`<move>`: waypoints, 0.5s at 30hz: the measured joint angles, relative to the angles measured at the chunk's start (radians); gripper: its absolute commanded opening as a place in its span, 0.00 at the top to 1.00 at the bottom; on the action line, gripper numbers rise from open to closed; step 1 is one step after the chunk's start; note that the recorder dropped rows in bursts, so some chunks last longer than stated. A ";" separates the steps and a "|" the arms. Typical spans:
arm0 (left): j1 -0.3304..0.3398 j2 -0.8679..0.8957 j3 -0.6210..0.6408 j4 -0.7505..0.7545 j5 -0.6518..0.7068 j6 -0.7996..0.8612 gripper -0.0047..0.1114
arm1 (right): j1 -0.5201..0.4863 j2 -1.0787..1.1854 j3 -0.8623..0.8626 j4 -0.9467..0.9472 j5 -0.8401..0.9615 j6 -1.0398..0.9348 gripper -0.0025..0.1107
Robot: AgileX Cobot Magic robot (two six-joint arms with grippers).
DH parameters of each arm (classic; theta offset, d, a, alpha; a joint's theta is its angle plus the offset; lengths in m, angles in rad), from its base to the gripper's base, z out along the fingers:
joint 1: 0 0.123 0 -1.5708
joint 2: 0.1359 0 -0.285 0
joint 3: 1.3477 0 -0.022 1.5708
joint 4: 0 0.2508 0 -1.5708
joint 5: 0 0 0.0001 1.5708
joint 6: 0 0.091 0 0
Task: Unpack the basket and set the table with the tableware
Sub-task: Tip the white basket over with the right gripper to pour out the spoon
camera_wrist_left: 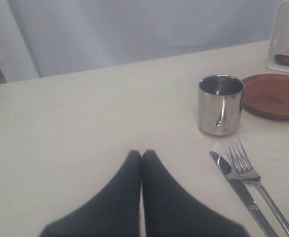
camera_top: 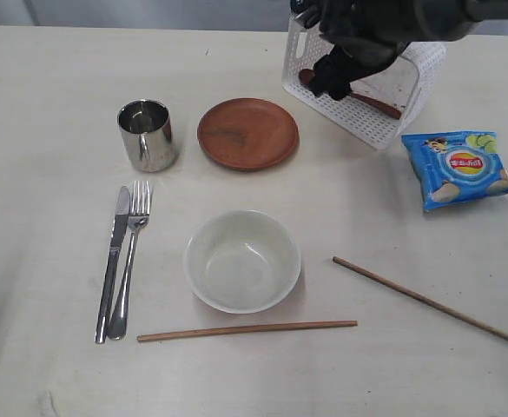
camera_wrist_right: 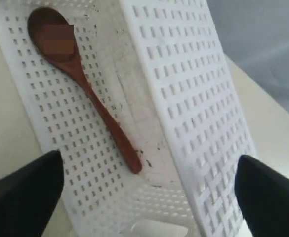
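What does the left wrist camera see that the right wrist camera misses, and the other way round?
Only the left wrist view: the cup, plate, knife, fork and the shut left end effector. Only the right wrist view: the open right end effector. Both: the basket, the spoon inside it, and the table.

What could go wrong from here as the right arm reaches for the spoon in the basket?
The wooden spoon lies flat on the lattice floor of the basket, its handle close to a side wall, so the open right tool might catch that wall and drag the basket. The thin handle could slip when pinched.
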 measured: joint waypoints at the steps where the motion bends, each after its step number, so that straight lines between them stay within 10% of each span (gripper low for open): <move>1: 0.000 0.000 0.000 0.000 0.000 0.000 0.96 | 0.000 -0.011 0.003 0.024 -0.004 0.016 0.21; 15: 0.000 0.000 0.000 0.000 0.000 0.000 0.96 | -0.015 -0.226 0.376 -0.237 -0.042 0.657 0.21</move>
